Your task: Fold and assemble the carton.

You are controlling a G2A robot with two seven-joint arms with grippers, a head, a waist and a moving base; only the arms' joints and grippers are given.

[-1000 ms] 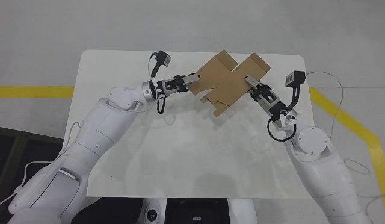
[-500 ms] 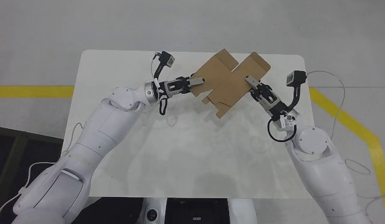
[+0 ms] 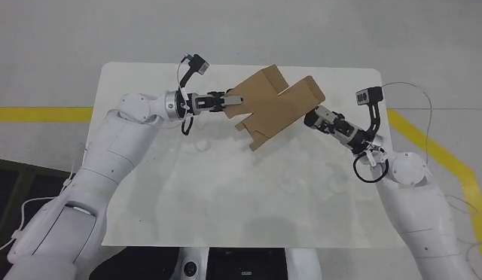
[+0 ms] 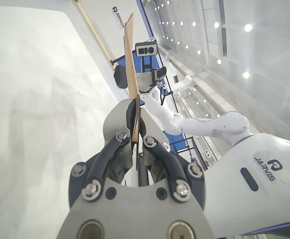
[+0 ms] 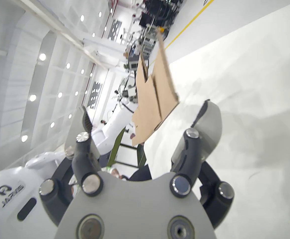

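Between the pads of L gripper [image 4: 135,105] sits one edge of the carton [image 4: 130,58], pinched tight. The board runs straight out ahead of the fingertips, seen edge-on, raised off the table [image 3: 151,205]. From top view the carton [image 3: 275,99] is a flat, unfolded blank w/ notched flaps, spanning from L gripper [image 3: 226,100] across to R gripper [image 3: 310,119]. R gripper [image 5: 146,111] is spread wide. The carton's [image 5: 155,93] near corner hangs just ahead of its fingertips, not btwn the pads as far as I can tell, so no grip on that side.

Step in hand, as I read it: get a second hold so the panels can be bent abt a crease. To do it well:
- R gripper shd advance along its own axis til a flap edge is well inside the pads.
- It shd close on one panel only, not across a slot.
- L pinch needs to be firm w/ no twist, else the thin board prob buckles off-crease.
- Fold along the scored lines, slowly.

Containers: the carton is the only one, and it's not a box yet. It's flat, w/ no cavity formed and nothing in it.
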